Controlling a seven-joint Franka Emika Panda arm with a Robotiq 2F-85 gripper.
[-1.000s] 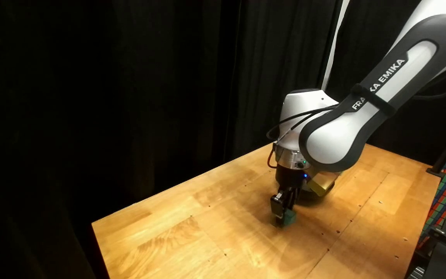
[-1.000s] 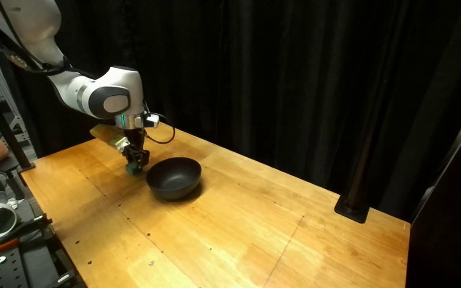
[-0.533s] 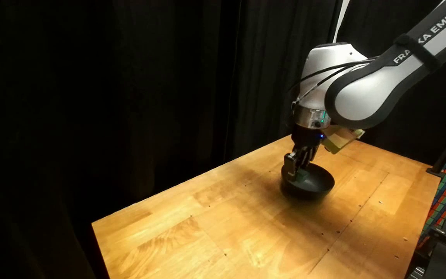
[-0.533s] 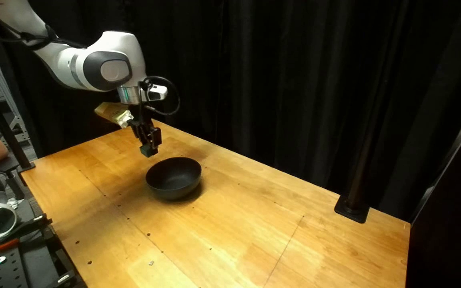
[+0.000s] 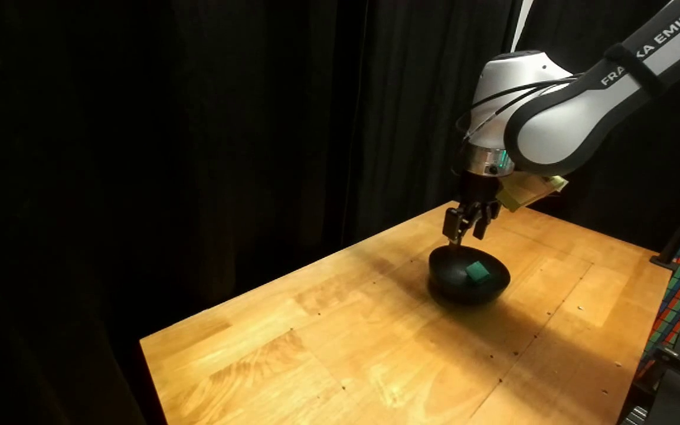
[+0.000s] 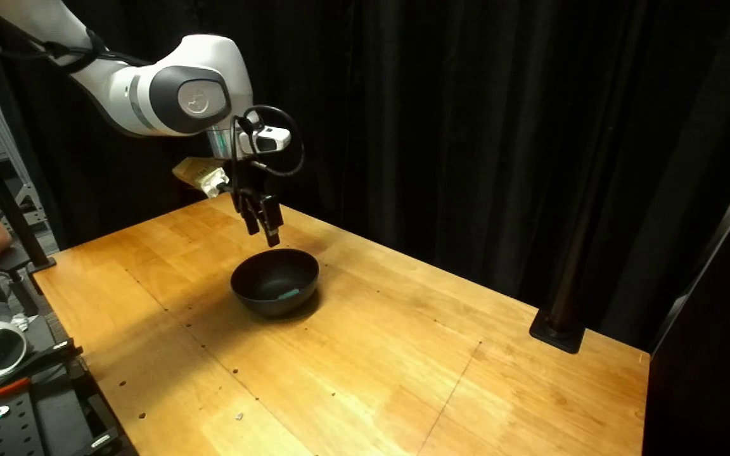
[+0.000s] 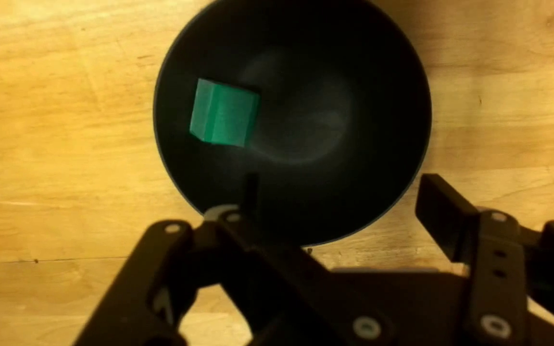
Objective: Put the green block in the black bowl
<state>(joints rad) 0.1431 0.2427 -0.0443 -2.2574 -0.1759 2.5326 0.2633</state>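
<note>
Wrist view: green block (image 7: pixel 229 115) sits off-center inside black bowl (image 7: pixel 383 120). From here, gripper (image 7: pixel 343 205) hangs above its edge, fingers (image 7: pixel 443 214) parted, clear of the block.

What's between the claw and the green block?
Only the bare inside of the bowl shows between the claw and the block in the wrist view. In both exterior views the open claw hangs higher, so there's air too.

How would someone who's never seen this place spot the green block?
Find the wooden table, then the round black bowl on it. The block lies inside, off-centre. It is boxy and green, where the bowl is round and dark.
</note>
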